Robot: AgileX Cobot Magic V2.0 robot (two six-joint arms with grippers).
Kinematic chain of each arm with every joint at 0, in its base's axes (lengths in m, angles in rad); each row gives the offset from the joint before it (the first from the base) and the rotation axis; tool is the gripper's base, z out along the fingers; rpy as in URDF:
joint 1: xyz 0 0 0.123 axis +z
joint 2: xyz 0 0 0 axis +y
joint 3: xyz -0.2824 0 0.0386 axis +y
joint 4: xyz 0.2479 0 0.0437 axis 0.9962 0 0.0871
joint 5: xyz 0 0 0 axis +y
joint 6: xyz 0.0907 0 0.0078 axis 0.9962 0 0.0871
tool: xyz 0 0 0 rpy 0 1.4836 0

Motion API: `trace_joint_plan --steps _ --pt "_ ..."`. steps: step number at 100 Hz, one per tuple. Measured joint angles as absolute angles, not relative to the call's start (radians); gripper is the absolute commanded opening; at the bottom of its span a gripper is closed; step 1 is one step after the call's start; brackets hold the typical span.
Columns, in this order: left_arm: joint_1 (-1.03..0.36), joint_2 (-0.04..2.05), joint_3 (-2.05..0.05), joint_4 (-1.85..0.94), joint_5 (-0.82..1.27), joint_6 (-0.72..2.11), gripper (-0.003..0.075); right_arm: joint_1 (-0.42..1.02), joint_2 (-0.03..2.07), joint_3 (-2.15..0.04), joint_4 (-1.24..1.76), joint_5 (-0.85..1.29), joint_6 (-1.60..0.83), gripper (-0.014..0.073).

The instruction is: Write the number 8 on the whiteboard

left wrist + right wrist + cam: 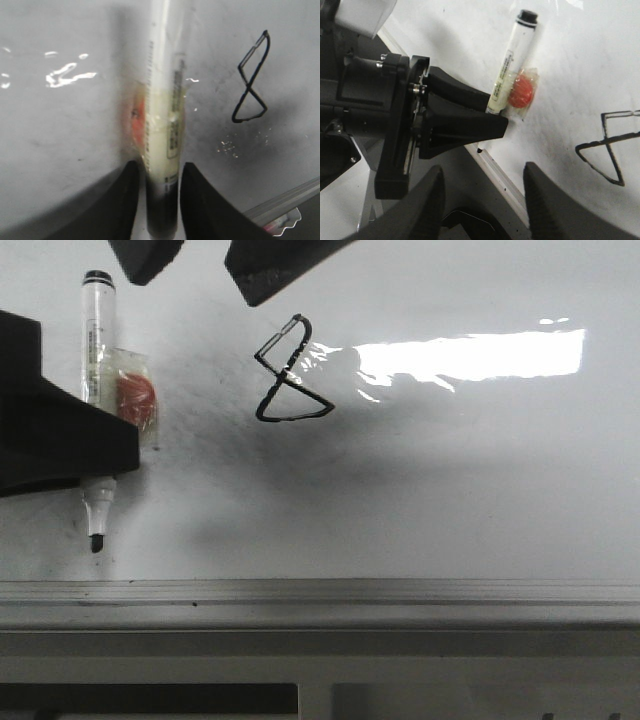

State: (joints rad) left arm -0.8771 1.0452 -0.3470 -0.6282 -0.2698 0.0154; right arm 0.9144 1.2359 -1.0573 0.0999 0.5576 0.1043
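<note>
The whiteboard fills the front view, its grey frame along the near edge. The left gripper pinches the marker pen, tip pointing toward the frame, left of the number 8. The right gripper hangs spread, holding nothing. An orange tag sticks to the marker pen.

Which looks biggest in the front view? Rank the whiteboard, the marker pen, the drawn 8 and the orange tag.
1. whiteboard
2. marker pen, partly hidden by the left tool
3. drawn 8
4. orange tag
</note>
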Motion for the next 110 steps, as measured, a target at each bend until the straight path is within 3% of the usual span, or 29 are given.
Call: trace_joint_plan --steps 27,35,52,63,80,110 --pt "-0.877 1.039 -0.353 -0.625 -0.263 0.014 0.0368 0.914 1.236 -1.057 0.100 0.558 0.104 0.0302" --pt "-0.877 1.027 -0.353 -0.625 -0.261 0.014 0.0368 0.914 1.236 -1.057 0.100 0.560 0.104 0.0218" --pt "-0.877 0.961 -0.353 -0.637 -0.261 0.018 0.0350 0.914 1.201 -1.057 0.100 0.561 0.104 -0.0072" --pt "-0.877 0.883 -0.345 -0.637 -0.254 0.068 0.0247 0.914 1.156 -1.057 0.076 0.561 0.104 -0.0068" --pt "-0.877 0.754 -0.342 -0.637 -0.207 0.145 -0.0017 0.914 1.067 -1.018 0.031 0.552 0.104 -0.0064" --pt "-0.877 0.610 -0.342 -0.563 -0.044 0.191 -0.0020 0.914 0.873 -0.816 -0.024 0.357 0.104 -0.0064"
